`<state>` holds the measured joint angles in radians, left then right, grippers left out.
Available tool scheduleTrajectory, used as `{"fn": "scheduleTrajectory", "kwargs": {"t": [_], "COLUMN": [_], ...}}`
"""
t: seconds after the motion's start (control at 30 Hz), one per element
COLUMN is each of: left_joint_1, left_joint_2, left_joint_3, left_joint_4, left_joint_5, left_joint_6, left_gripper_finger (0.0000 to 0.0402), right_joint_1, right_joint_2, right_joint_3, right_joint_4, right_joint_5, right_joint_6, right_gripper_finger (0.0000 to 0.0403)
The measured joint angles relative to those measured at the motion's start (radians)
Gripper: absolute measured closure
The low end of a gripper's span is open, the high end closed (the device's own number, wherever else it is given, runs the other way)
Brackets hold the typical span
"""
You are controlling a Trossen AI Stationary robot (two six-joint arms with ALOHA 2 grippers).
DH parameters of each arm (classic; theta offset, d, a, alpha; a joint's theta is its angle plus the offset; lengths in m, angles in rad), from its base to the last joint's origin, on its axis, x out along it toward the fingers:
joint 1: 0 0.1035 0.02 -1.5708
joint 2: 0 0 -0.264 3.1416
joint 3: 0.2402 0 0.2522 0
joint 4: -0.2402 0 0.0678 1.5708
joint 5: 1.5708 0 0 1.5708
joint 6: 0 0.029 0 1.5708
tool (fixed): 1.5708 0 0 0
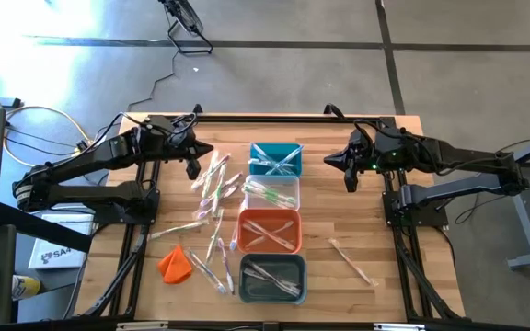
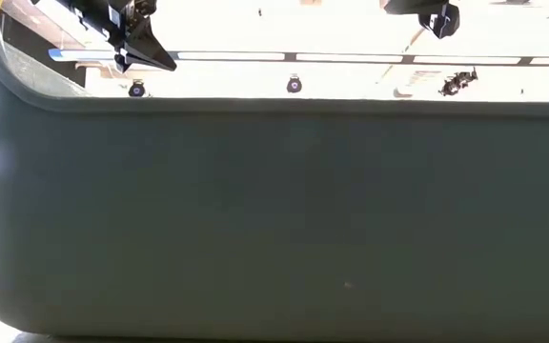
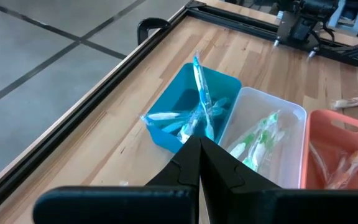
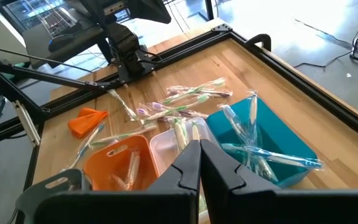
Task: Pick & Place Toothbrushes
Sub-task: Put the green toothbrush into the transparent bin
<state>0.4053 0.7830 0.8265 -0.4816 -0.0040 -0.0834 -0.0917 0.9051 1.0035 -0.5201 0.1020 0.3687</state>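
Several pale toothbrushes (image 1: 213,188) lie loose on the wooden table left of a column of bins, and one more toothbrush (image 1: 351,260) lies alone to the right. Others lie inside the teal bin (image 1: 275,159), the clear bin (image 1: 271,191), the orange bin (image 1: 269,230) and the grey bin (image 1: 272,278). My left gripper (image 1: 192,171) hangs shut above the far end of the loose pile, holding nothing. My right gripper (image 1: 351,182) hangs shut above bare table right of the teal bin. In the left wrist view my shut left gripper (image 3: 199,149) points toward the teal bin (image 3: 185,99).
A small orange lump (image 1: 175,263) lies at the near left, also in the right wrist view (image 4: 87,120). The grey bin's dark wall (image 2: 274,219) fills most of the low view. Bare wood lies right of the bins (image 1: 366,211). A black frame rail (image 1: 265,118) runs along the far edge.
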Motion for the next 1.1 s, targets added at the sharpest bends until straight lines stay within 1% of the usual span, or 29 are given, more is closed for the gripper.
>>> {"fn": "scheduleTrajectory", "kwargs": {"t": [0.23, 0.4, 0.5, 0.67, 0.8, 1.1], "left_joint_1": [0.0, 0.0, 0.0, 0.0, 0.0, 0.0], "left_joint_2": [0.0, 0.0, -0.001, -0.003, -0.003, 0.0], "left_joint_3": [0.0, 0.0, 0.001, 0.002, 0.002, 0.002], "left_joint_4": [0.0, -0.005, -0.053, -0.211, -0.294, -0.33], "left_joint_5": [0.0, 0.001, 0.001, 0.001, 0.001, -0.011], "left_joint_6": [-0.002, -0.064, -0.1, -0.13, -0.166, -0.128], "left_gripper_finger": [0.0401, 0.0401, 0.0401, 0.0401, 0.0401, 0.0401], "right_joint_1": [0.0, 0.0, 0.0, 0.0, 0.0, 0.0], "right_joint_2": [0.0, 0.0, 0.0, 0.0, 0.0, 0.0], "right_joint_3": [0.0, 0.0, 0.0, 0.0, 0.0, 0.0], "right_joint_4": [0.0, 0.0, 0.0, 0.0, 0.0, 0.0], "right_joint_5": [0.0, 0.0, 0.0, 0.001, 0.003, 0.004], "right_joint_6": [0.0, 0.0, 0.0, 0.0, 0.0, 0.0], "right_gripper_finger": [0.0401, 0.0401, 0.0401, 0.0401, 0.0401, 0.0401]}}
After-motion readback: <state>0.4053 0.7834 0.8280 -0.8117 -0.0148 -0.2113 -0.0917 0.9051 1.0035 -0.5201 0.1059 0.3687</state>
